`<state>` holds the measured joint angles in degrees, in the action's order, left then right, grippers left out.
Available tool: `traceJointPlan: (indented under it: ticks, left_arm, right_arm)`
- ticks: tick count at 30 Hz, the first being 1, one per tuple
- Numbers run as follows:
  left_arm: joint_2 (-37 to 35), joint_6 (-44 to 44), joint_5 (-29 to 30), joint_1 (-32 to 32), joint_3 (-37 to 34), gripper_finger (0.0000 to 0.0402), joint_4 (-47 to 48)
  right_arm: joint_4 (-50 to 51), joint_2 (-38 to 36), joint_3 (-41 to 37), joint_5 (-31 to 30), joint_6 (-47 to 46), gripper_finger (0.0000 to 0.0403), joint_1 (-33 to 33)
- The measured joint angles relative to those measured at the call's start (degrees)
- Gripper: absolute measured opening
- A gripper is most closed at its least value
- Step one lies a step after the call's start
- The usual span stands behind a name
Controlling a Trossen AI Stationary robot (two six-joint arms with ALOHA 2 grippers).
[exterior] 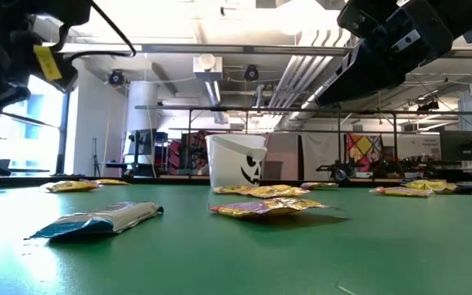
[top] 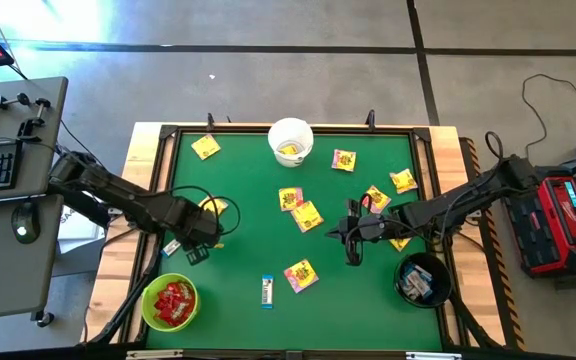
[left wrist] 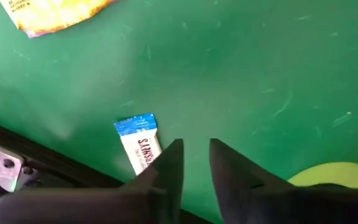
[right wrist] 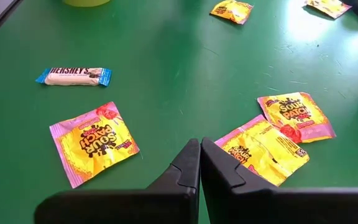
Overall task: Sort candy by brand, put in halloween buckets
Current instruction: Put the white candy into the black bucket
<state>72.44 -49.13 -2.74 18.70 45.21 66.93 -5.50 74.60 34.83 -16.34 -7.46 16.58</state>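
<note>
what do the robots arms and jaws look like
Both arms are dark, jointed links with black cables looping alongside. The left gripper carries a yellow tag near its wrist. The right gripper ends in tapered, wedge-shaped black jaws; the left's are similar.

A lab: exposed ceiling ducts (exterior: 220, 78), equipment benches (exterior: 433, 168), keyboard desk (top: 8, 150).

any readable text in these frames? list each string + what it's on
"HERSHEY'S": white-and-blue bar on the green mat.
"SOUR PATCH": yellow packet nearest that bar.
"SOUR PATCH": two overlapping yellow packets.
Dark lettering on the white-and-blue bar by the left gripper: "HERSHEY'S".
White bucket: a black face, no words.
High view packets and red device: print too small.
</note>
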Motion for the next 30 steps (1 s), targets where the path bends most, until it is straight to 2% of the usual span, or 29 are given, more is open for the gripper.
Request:
traceJointPlan:
  ticks: [6, 11, 22, 30]
  left_arm:
    - [0.8, -2.7, -0.4, -0.7, -1.9, 0.0132, -0.4]
    - [4.6, 0.3, 0.3, -1.6, -2.5, 0.0165, -0.1]
    - [18.0, 2.9, -2.0, -5.8, -2.5, 0.0175, 1.5]
    - [24.7, 7.2, -2.1, -6.8, -2.5, 0.0175, 2.3]
  right_arm:
    - [0.1, 0.0, 0.0, 0.0, 0.0, 0.0000, 0.0]
    - [0.1, 0.0, 0.0, 0.0, 0.0, 0.0000, 0.0]
    - [0.2, 0.0, 0.0, 0.0, 0.0, 0.0000, 0.0]
    - [0.3, 0.0, 0.0, 0.0, 0.0, 0.0000, 0.0]
